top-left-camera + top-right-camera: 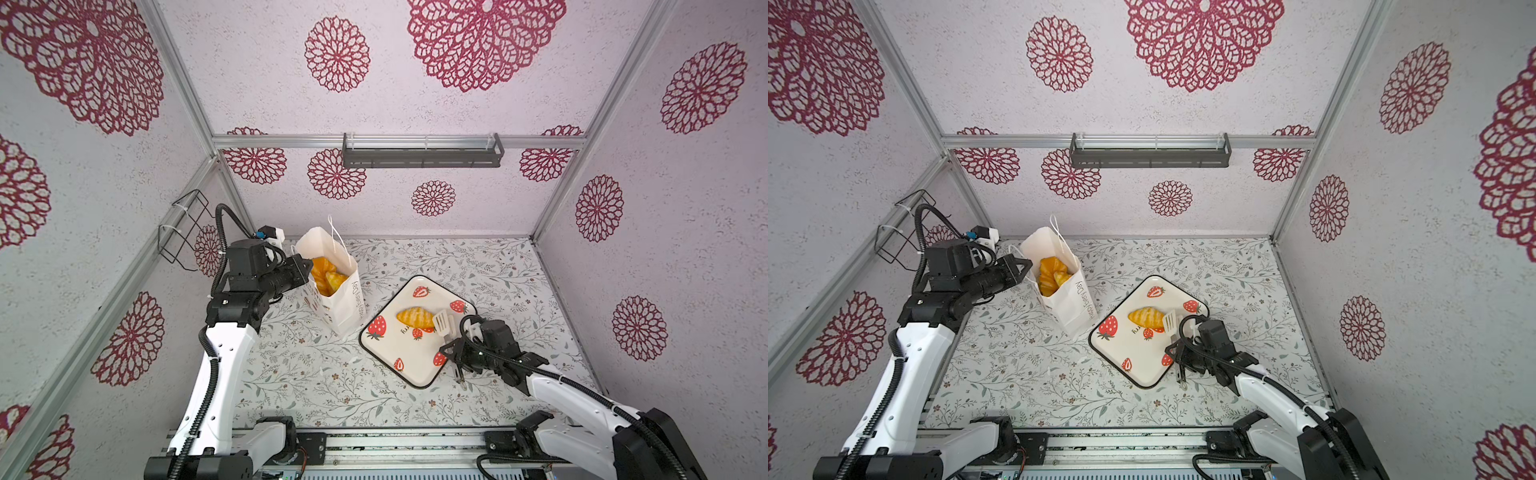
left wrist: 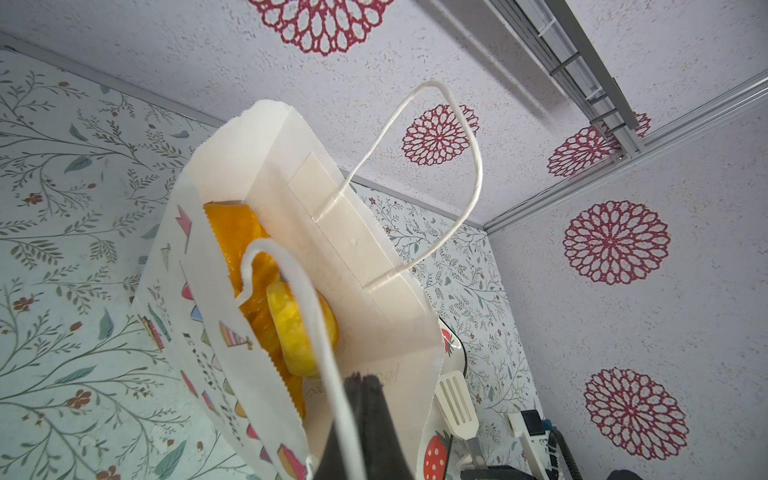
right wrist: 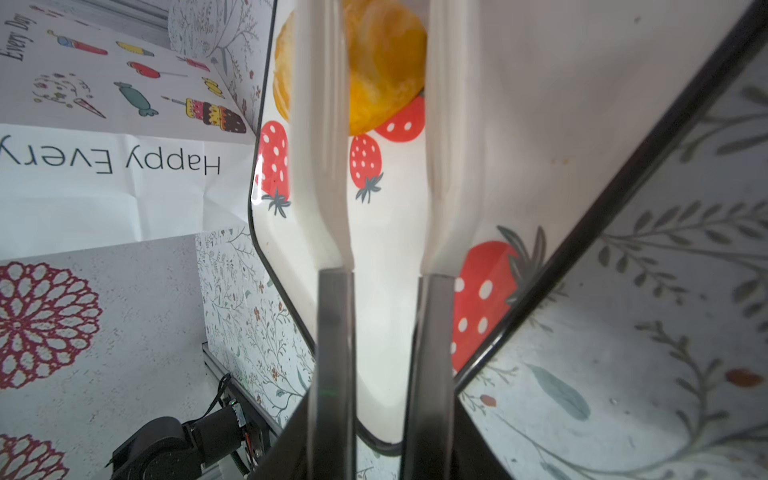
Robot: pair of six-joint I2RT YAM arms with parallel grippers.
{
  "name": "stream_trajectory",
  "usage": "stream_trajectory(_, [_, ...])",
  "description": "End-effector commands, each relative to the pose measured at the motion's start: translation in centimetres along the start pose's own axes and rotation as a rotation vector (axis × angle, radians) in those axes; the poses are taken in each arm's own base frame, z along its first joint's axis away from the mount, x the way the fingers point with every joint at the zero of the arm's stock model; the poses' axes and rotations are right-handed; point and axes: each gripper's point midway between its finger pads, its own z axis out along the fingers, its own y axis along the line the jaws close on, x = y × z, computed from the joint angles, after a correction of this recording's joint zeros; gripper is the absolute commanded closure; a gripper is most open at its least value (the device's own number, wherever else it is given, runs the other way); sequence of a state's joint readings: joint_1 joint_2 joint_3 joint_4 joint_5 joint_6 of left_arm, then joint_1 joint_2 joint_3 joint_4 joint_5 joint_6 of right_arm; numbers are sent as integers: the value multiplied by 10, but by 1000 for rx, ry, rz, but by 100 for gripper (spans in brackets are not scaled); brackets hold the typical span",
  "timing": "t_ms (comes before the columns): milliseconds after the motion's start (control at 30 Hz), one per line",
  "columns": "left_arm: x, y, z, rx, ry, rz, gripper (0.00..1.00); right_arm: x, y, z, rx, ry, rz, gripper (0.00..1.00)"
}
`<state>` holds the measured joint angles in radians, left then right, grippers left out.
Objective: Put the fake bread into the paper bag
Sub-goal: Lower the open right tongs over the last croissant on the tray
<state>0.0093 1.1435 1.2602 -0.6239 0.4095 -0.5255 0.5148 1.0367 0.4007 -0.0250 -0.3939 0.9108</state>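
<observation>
Nearest to me, at the tray's near corner, right hand is clamped on one pair of tongs, whose white blades stand apart just beside the single fake bread lying on the tray. I judge this the last pickup: blades must straddle it, then squeeze. Beyond the tray's left edge stands one paper bag, at least two pieces inside; left hand is closed, seemingly pinching its rim.

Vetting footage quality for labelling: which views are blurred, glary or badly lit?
Right wrist: tongs and bread close-up, out of focus; tray glary white. Left wrist: bag sharp, left end effector a dark blur. Both top views: sharp, evenly lit, soft shadows only.
</observation>
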Motion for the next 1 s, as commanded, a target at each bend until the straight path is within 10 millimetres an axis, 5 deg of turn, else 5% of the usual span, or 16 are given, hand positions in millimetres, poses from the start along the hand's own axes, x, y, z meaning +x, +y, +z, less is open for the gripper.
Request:
stream_trajectory(0, [-6,-5,-6,23,-35,9,100,2,9,-6,-15,-14,-16,70])
stream_trajectory(467, [-6,-6,-1,38,-24,-2,100,42,18,-12,19,109,-128,68])
stream_trajectory(767, [-7,-6,-3,32,-28,1,100,14,29,-40,223,97,-346,68])
stream_trajectory(967, [-8,-8,-6,30,-35,7,100,-8,32,-36,301,71,-437,66])
